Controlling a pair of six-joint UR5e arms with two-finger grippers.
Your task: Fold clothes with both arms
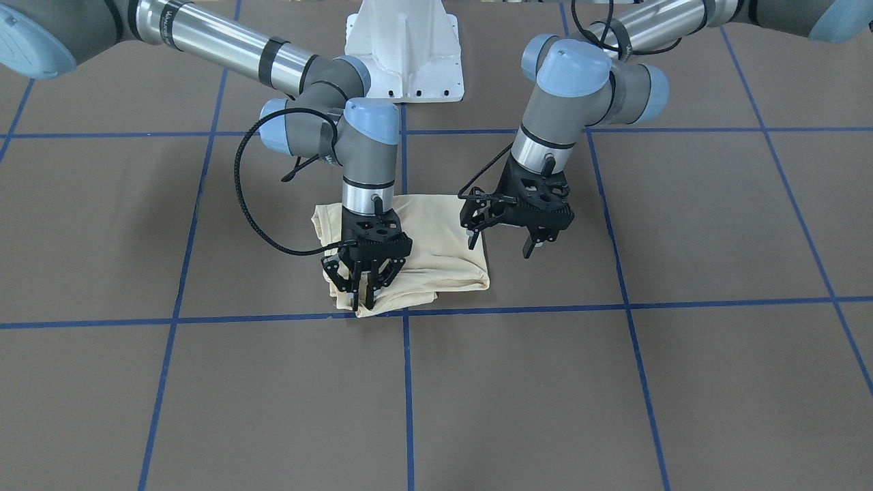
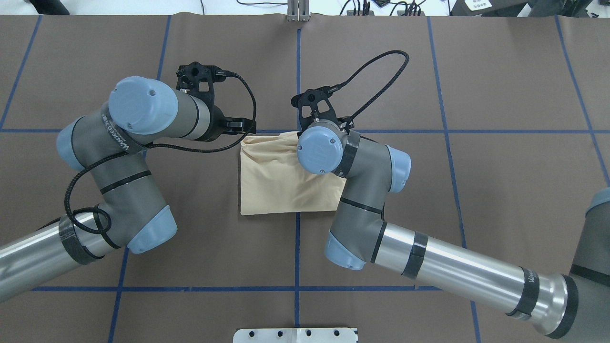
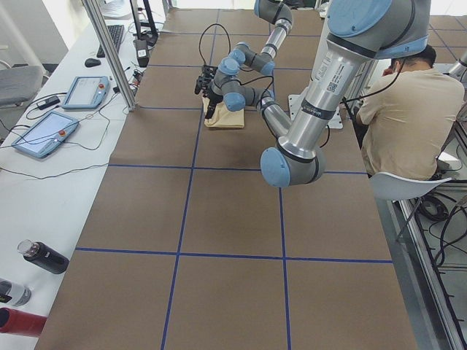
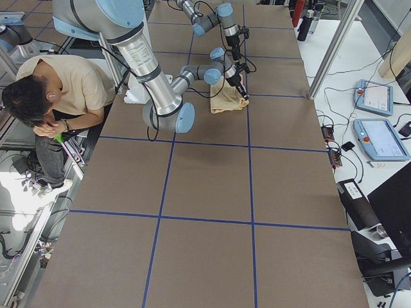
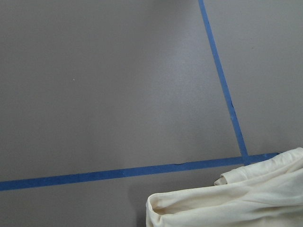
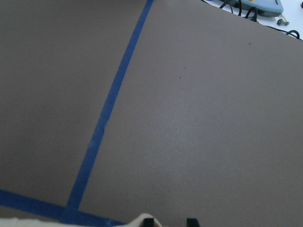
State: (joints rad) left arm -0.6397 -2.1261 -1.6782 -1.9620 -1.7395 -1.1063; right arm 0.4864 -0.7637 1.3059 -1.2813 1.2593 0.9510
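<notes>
The pale cream-yellow T-shirt (image 1: 436, 239) lies folded into a small rectangle on the brown table, with no print showing; it also shows in the overhead view (image 2: 276, 181). My right gripper (image 1: 362, 294) points down at the shirt's edge away from the operator, its fingers drawn close together on the cloth. In the right wrist view its fingertips (image 6: 148, 221) sit at the bottom edge beside a sliver of cloth. My left gripper (image 1: 500, 244) is open and empty, hovering just off the shirt's side edge. The left wrist view shows the shirt's rolled corner (image 5: 236, 203).
The white pedestal base (image 1: 406, 54) stands behind the shirt. Blue tape lines (image 1: 406, 382) cross the brown table. A seated operator (image 3: 401, 109) is at the robot's side. Tablets (image 3: 44, 131) and bottles (image 3: 44, 257) lie on the side bench.
</notes>
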